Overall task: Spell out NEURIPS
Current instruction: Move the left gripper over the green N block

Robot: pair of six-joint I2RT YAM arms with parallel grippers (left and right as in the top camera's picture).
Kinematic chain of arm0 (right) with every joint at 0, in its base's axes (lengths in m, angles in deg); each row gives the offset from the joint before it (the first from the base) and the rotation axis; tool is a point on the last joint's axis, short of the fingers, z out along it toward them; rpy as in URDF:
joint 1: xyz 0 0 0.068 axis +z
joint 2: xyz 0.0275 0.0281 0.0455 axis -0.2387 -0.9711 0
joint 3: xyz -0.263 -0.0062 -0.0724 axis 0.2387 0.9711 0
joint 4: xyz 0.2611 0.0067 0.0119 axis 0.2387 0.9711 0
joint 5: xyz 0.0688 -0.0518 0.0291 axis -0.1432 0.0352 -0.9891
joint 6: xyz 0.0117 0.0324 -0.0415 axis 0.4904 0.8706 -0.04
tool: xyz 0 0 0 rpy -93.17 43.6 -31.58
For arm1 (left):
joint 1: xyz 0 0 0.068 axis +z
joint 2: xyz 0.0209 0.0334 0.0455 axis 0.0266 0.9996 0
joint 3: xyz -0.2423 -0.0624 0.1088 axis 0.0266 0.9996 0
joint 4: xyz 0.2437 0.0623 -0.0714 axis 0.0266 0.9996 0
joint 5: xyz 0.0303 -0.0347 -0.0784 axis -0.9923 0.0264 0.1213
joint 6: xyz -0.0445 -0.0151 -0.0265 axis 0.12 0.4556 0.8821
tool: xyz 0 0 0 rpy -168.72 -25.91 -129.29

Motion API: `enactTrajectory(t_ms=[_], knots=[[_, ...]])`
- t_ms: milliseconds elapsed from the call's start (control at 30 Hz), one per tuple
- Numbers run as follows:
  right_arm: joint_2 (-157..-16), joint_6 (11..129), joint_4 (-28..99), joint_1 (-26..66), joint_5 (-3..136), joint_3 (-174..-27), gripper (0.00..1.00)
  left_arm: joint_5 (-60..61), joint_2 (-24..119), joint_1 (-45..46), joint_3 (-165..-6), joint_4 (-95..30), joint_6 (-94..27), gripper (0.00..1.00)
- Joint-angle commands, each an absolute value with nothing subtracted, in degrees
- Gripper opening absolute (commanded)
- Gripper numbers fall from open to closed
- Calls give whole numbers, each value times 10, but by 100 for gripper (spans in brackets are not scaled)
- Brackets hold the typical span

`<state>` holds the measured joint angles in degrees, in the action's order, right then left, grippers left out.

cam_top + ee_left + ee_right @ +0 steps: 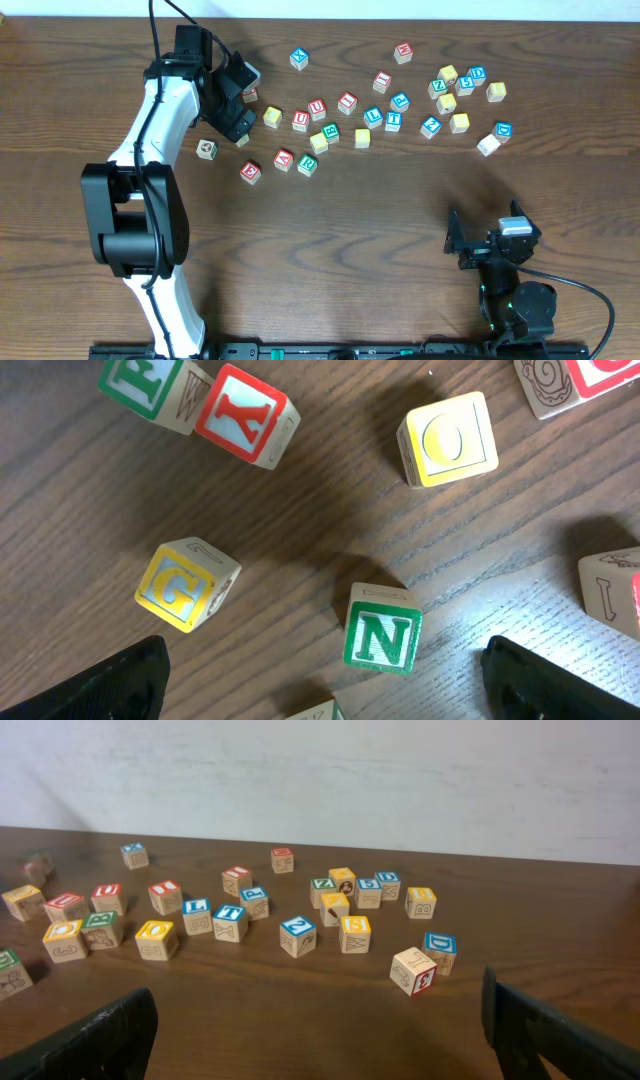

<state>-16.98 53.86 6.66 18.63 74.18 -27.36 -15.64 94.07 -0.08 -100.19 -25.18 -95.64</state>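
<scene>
A green N cube (383, 640) lies flat on the wooden table, just ahead of my left gripper (335, 695) and between the lines of its two black fingers (110, 685), touching neither. The jaws stand wide open and empty. Overhead, that left gripper (238, 122) hovers over the left end of the scattered cubes and hides the N. A red U cube (300, 120) sits just to its right. The yellow S cube (354, 932) shows in the right wrist view. My right gripper (485, 233) rests open and empty near the front right, away from all cubes.
Around the N are a yellow G cube (185, 585), a yellow O cube (450, 440) and a red-faced cube (243, 415). Several more letter cubes spread across the back of the table (350, 250). A white cube with a red 3 (413, 970) is nearest the right gripper.
</scene>
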Motion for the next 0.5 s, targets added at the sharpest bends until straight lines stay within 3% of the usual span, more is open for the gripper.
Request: enactTrajectory(t_ms=[0,467], knots=[[-167,543,69,183,741,-273,99,-160,950,2,-1013,-256,-971,98],[-167,543,69,183,740,-273,99,-164,992,2,-1013,-258,-982,99]])
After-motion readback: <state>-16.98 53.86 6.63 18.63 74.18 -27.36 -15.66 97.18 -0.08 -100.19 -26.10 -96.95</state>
